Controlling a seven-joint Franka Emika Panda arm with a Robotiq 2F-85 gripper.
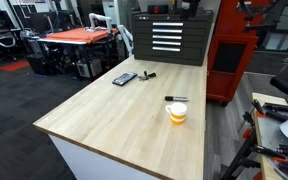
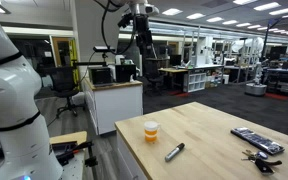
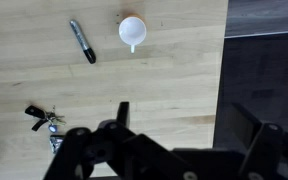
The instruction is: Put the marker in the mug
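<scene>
1. Big workshop room with a dark floor (image 1: 14, 100), a black drawer chest (image 1: 166, 35) at the back and an orange-topped bench (image 1: 79, 37) far off at 10 o'clock in an exterior view.
2. A light wooden tabletop (image 1: 114, 125) fills the middle of one exterior view and the lower right of the other.
3. The mug (image 1: 177, 113) stands upright on the tabletop near one edge. It is orange with a pale band.
4. The marker (image 1: 176, 98) lies flat on the tabletop, outside the mug. It is near the mug but does not touch it.
5. In that exterior view the marker is at 12 o'clock from the mug. Seen from the opposite side (image 2: 174, 151), it is at 4 o'clock from the mug (image 2: 151, 130).
6. In the wrist view the mug (image 3: 132, 31) looks white inside, and its handle points to 6 o'clock. The marker (image 3: 82, 41) lies at 9 o'clock from it, tilted.
7. The hand (image 3: 184, 112) shows at 6 o'clock in the wrist view. Its two dark fingers (image 3: 122, 115) are spread wide, with nothing between them. It is well apart from the mug and the marker.
8. A bunch of keys (image 3: 44, 120) lies at 9 o'clock from the hand.
9. A flat dark device (image 1: 124, 78) and a small black thing (image 1: 147, 75) lie side by side, well apart from the mug.
</scene>
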